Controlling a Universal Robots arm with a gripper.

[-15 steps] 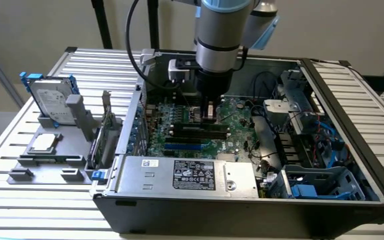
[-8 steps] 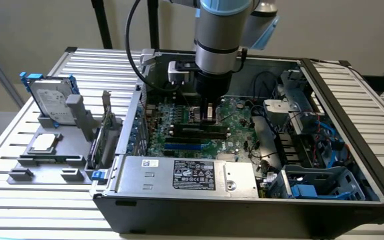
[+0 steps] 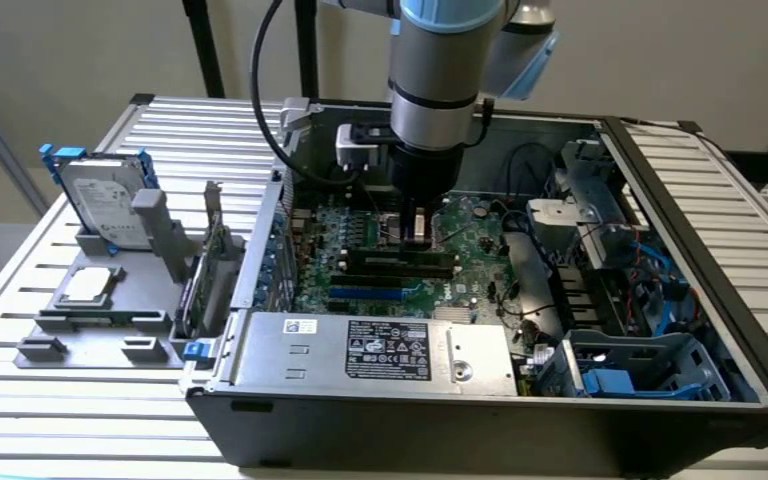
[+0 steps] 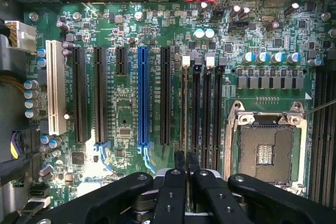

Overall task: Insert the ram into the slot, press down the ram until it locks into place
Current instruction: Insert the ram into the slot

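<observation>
You're looking at a green board [image 4: 126,103] speckled with silver solder dots and small black chips. Your gripper [image 4: 186,153] is matt black with silver screws, and the arm [image 3: 444,60] above it is grey with a pale blue cap. The slot [image 4: 184,103] in line with it is black with a white clip. You'll spot one bright blue slot [image 4: 143,98] and one cream slot [image 4: 54,87]. The CPU socket [image 4: 265,150] is silver-framed. Your case [image 3: 491,430] is black, the table [image 3: 77,430] ribbed silver-white, and the drive [image 3: 97,195] silver in a blue frame.
</observation>
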